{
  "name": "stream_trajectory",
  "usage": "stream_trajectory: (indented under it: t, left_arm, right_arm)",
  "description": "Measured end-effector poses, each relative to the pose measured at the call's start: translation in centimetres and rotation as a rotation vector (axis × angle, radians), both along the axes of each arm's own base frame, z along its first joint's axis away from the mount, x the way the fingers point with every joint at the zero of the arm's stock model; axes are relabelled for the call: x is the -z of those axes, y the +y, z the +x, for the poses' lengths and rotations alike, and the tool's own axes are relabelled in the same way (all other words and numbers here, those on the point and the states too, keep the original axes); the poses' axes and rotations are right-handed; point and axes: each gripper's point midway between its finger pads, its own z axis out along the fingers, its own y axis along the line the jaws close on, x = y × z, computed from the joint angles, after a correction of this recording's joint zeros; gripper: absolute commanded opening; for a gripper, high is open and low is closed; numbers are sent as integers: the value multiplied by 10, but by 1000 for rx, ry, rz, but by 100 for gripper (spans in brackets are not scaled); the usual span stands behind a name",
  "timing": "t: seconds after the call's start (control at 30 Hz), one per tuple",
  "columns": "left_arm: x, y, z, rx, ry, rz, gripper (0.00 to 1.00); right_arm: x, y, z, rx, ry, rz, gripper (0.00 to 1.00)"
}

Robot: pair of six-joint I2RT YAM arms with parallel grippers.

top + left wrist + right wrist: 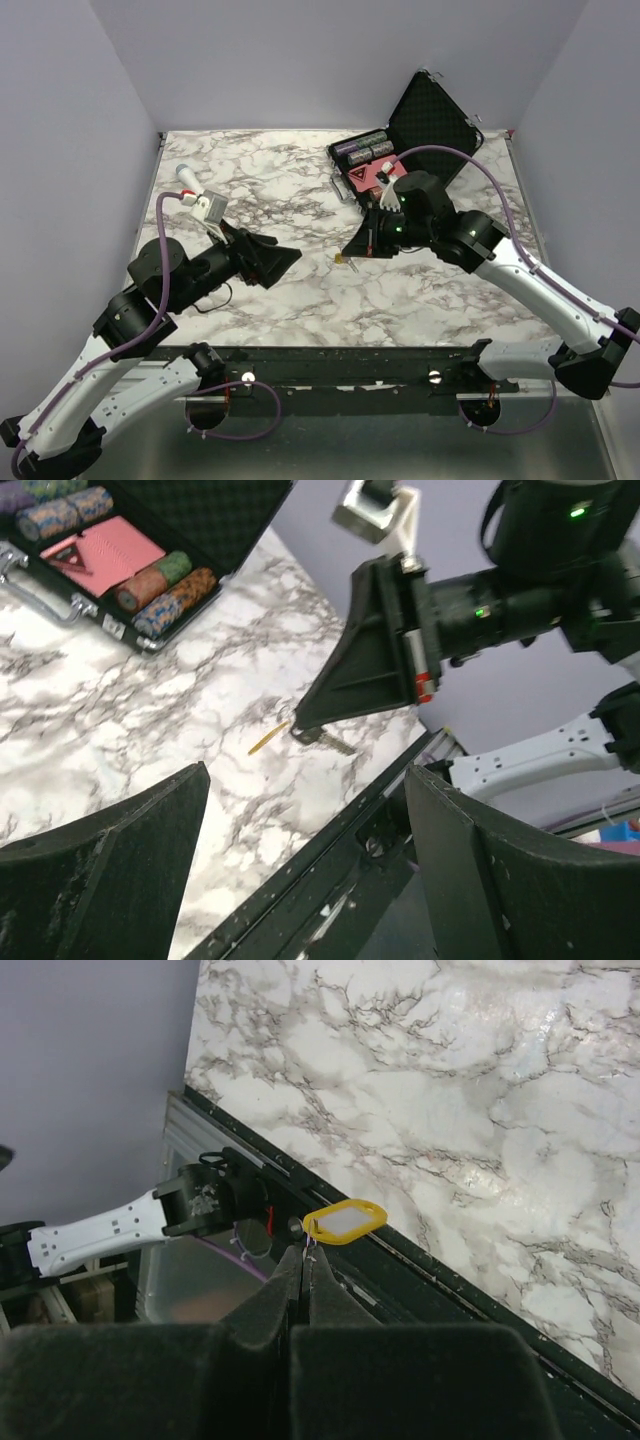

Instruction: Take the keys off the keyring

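Surroundings: lavender walls [300,60] enclose a white marble counter with grey veins [300,190]; an open black hard case [437,108] sits at the far right corner.
Task object: small grey metal key and a yellow-orange oval tag with a pale centre [345,1222], hung on a thin silver-grey metal keyring [311,1245].
Location: near the middle of the counter, somewhat toward the near edge, just off the right gripper's tip [352,256]. Whether the key touches the marble cannot be told.
Right gripper: fingers pressed together, pinching the keyring at their very tip, as judged from the right wrist view.
Left gripper: [283,260] fingers spread wide, holding nothing, aimed at the key from the left side and apart from it.
Orientation: the tag's long axis appears to run roughly parallel to the near edge, with the tag extending from the fingertips toward the left edge. It shows edge-on in the left wrist view.
Key: it shows as a grey metal sliver [337,744] on the other side of the fingertips.
Progress: key still attached to the keyring; no key lies free. Judged early: the ring is secured and the separation is yet to be done.
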Motion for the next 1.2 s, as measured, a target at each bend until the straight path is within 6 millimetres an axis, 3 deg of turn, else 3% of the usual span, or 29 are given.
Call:
stream_trajectory:
  t: [0.1,0.3,0.63,0.87,1.2]
  left_arm:
    - [13,0,1,-4,35,41,87]
    - [20,4,-1,2,35,96,81]
    - [-16,-9,-17,168,-49,99,67]
    - [-32,-34,-29,343,-48,22,55]
    - [-45,-54,-38,487,-38,-37,42]
  right_arm:
    - [-8,-3,-3,10,-7,22,1]
    - [-22,-5,-5,20,-30,65,1]
    - [-89,6,-23,-108,-187,300,1]
    - [-102,15,-49,-302,-282,434,1]
    - [-139,15,-75,-465,-415,574,1]
